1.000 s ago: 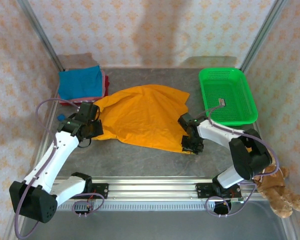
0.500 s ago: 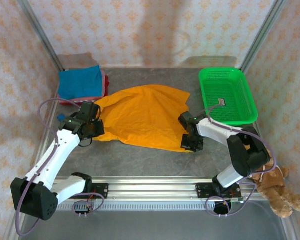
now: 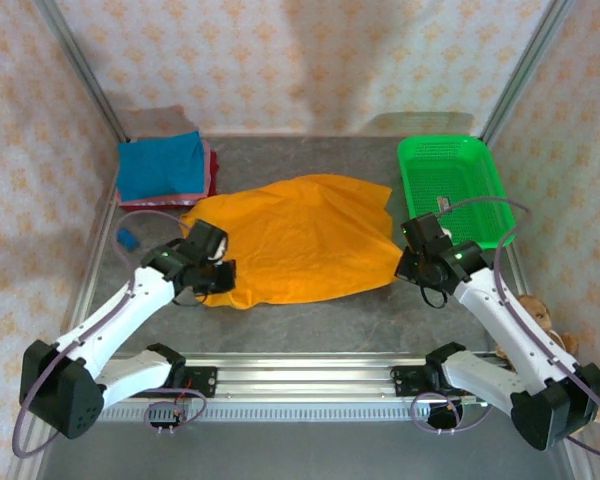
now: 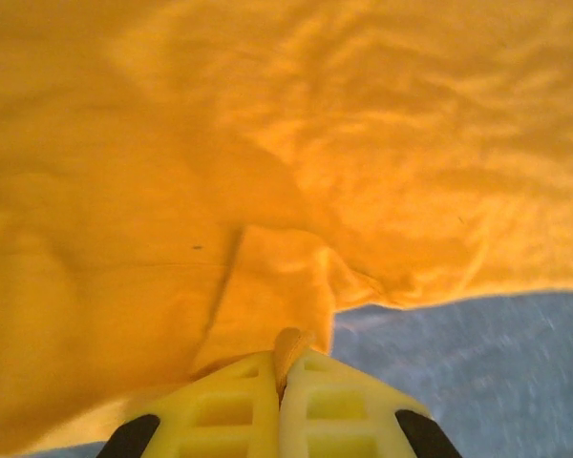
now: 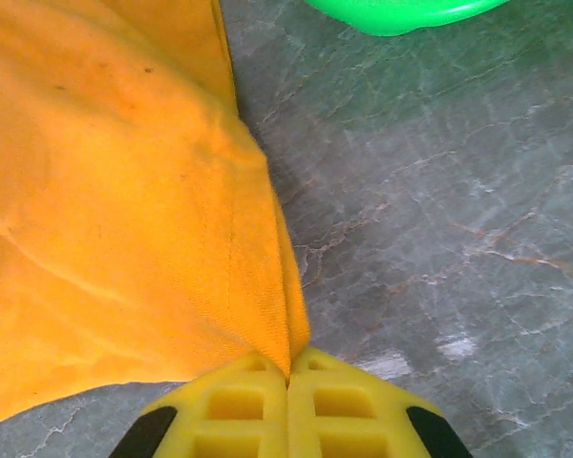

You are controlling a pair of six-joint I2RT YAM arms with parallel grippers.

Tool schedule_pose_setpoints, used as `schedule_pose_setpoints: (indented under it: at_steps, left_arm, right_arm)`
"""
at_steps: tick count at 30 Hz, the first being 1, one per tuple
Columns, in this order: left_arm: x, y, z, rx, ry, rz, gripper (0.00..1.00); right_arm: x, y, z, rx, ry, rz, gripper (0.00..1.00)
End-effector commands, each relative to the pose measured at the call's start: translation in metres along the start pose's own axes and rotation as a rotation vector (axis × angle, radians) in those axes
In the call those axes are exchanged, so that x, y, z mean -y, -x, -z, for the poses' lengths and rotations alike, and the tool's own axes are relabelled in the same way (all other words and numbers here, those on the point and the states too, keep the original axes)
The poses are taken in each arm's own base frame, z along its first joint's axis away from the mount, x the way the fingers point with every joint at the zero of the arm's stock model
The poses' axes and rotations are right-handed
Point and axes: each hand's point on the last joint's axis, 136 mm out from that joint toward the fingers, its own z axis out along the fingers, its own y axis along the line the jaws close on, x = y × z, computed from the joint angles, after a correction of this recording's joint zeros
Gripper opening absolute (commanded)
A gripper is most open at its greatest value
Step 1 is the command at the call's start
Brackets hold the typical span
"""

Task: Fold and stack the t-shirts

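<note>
Now clamped shut on the two near corners of the orange t-shirt [image 3: 300, 235], the left gripper [image 4: 279, 361] and right gripper [image 5: 288, 370] hold it flatter and nearer the right edge of the table [image 3: 310, 325] than a second ago, apparently spread for its first fold.

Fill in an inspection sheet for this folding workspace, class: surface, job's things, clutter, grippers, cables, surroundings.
Surface: grey marbled table.
Job's things: orange t-shirt spread mid-table; blue t-shirt folded on a red t-shirt, far left corner.
Clutter: green basket far right, small item inside.
Grippers: left gripper and right gripper each shut on an orange t-shirt edge.
Cables: cables loop off both arms.
Surroundings: patterned walls, metal frame posts.
</note>
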Motion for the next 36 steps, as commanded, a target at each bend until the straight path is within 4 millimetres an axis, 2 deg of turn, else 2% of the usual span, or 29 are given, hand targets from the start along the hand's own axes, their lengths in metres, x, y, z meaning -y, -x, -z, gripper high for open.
schedule_pose_setpoints:
  at_steps: [1, 2, 4, 5, 7, 12, 16, 20, 24, 32, 36]
  left_arm:
    - [0.023, -0.019, -0.020, -0.085, -0.081, -0.010, 0.23]
    - [0.028, -0.024, -0.022, -0.099, -0.097, -0.021, 0.36]
    - [0.037, -0.028, -0.020, -0.101, -0.119, -0.051, 0.52]
    - [0.038, -0.030, -0.018, -0.102, -0.117, -0.067, 0.58]
    - [0.029, -0.030, -0.010, -0.084, -0.066, -0.081, 0.61]
    - [-0.010, -0.024, 0.006, -0.040, 0.146, -0.074, 0.61]
    - [-0.030, -0.027, 0.000, -0.085, 0.255, -0.039, 0.51]
    - [-0.021, -0.031, -0.013, -0.135, 0.259, -0.104, 0.42]
    - [-0.021, -0.032, -0.011, -0.146, 0.365, -0.197, 0.41]
    - [0.005, -0.053, -0.029, -0.187, 0.366, -0.305, 0.44]
    - [0.022, -0.057, -0.036, -0.197, 0.409, -0.419, 0.45]
  right_arm:
    - [0.017, -0.005, -0.004, -0.023, -0.093, -0.009, 0.00]
    - [0.015, -0.006, -0.007, -0.031, -0.090, -0.008, 0.00]
    - [0.013, -0.007, -0.010, -0.038, -0.082, -0.011, 0.00]
    - [0.012, -0.007, -0.011, -0.040, -0.079, -0.009, 0.00]
    - [0.010, -0.006, -0.013, -0.044, -0.080, -0.004, 0.00]
    - [0.003, -0.006, -0.019, -0.071, -0.073, 0.013, 0.00]
    - [0.001, -0.007, -0.022, -0.081, -0.069, 0.019, 0.00]
    - [0.000, -0.009, -0.024, -0.091, -0.064, 0.024, 0.00]
    - [0.001, -0.011, -0.025, -0.097, -0.066, 0.028, 0.00]
    - [-0.002, -0.013, -0.029, -0.110, -0.056, 0.027, 0.00]
    - [-0.002, -0.013, -0.029, -0.113, -0.058, 0.037, 0.00]
